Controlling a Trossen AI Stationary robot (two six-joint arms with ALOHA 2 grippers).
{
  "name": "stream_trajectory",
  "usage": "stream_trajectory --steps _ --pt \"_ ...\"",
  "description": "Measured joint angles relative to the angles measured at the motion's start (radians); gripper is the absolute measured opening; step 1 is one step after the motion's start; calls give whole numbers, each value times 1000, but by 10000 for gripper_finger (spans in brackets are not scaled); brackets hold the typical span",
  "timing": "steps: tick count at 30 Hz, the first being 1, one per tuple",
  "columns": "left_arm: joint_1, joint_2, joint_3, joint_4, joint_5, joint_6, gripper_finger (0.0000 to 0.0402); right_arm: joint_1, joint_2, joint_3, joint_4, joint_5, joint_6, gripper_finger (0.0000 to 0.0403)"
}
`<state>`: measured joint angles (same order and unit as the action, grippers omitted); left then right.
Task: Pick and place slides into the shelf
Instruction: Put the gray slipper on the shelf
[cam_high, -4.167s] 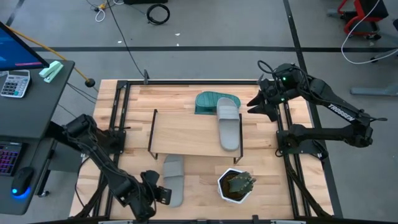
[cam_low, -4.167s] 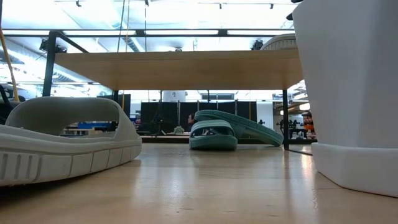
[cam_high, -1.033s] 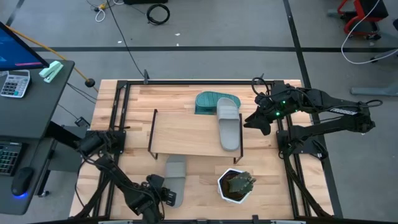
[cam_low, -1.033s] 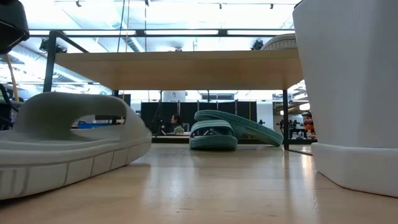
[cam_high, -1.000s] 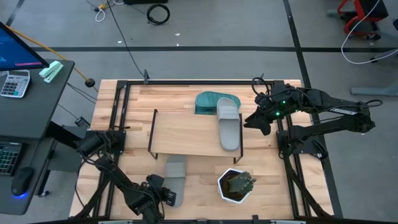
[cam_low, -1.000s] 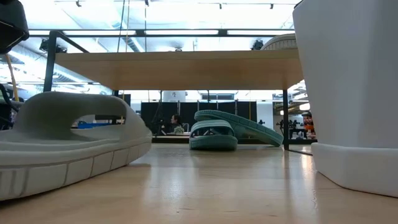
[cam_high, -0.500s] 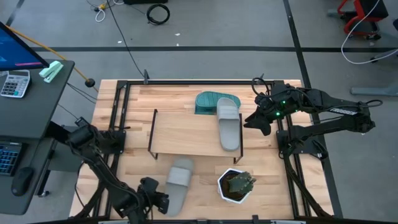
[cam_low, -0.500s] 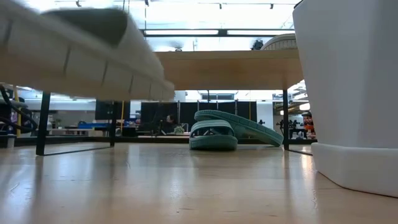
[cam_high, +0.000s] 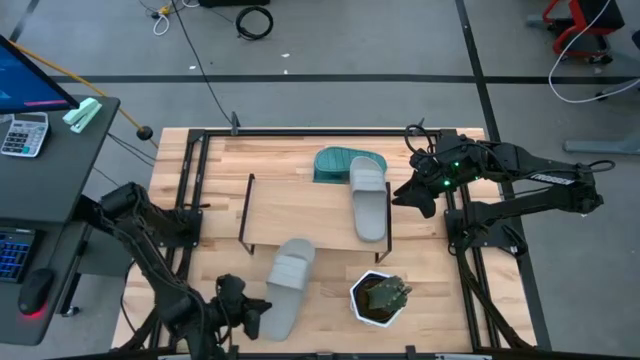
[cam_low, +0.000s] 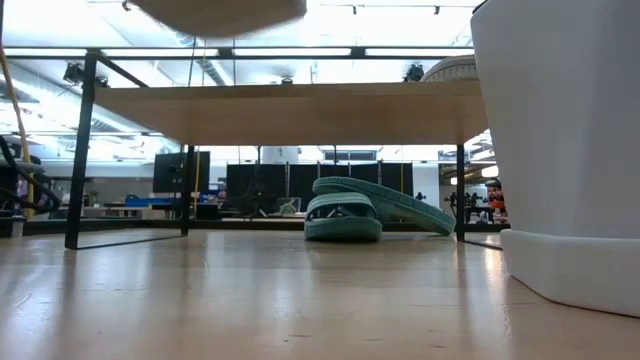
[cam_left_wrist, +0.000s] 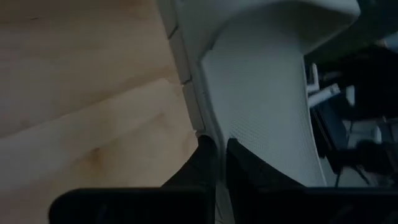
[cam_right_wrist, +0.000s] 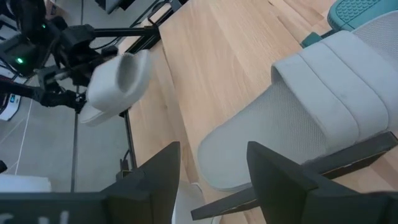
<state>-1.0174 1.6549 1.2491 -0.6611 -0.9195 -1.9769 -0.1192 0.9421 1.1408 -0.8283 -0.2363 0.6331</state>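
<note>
In the high view we are holding a light grey slide (cam_high: 283, 285) in our left gripper (cam_high: 246, 318), pinched by its heel end so the toe is pointing toward the shelf (cam_high: 300, 212); it is sitting just off the shelf's near edge, probably because a heel grip lets the sandal be laid on the board beside the second grey slide (cam_high: 368, 203), which is already lying on the shelf's right end. A teal slide (cam_high: 342, 163) is resting on the table behind the shelf, partly tucked under it, and the white plant pot (cam_high: 378, 298) is standing near the shelf's front right corner. Our right gripper (cam_high: 412, 190) is waiting just beside the shelf's right end. In the low view, the carried slide (cam_low: 220, 14) is hanging above the level of the shelf board (cam_low: 280, 110), clear of the table. In the left wrist view, our fingers (cam_left_wrist: 208, 163) are clamping shut on the slide's (cam_left_wrist: 261, 87) edge. In the right wrist view, our fingers (cam_right_wrist: 280, 177) are standing apart, holding nothing, facing the shelved slide (cam_right_wrist: 311, 118). We are seeing no readable writing on the slides or shelf.
</note>
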Motion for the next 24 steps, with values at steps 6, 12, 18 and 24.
stream_trajectory --steps 6,12,18,24 --pt "13 -56 0 -4 -35 77 19 0 0 0 0 0 -6 193" --pt "77 -124 0 -4 -40 221 19 0 0 0 0 0 -8 193" --pt "173 -201 0 -5 27 343 19 0 0 0 0 1 -8 193" --pt "280 -251 1 -5 52 342 19 0 0 0 1 6 -9 193"
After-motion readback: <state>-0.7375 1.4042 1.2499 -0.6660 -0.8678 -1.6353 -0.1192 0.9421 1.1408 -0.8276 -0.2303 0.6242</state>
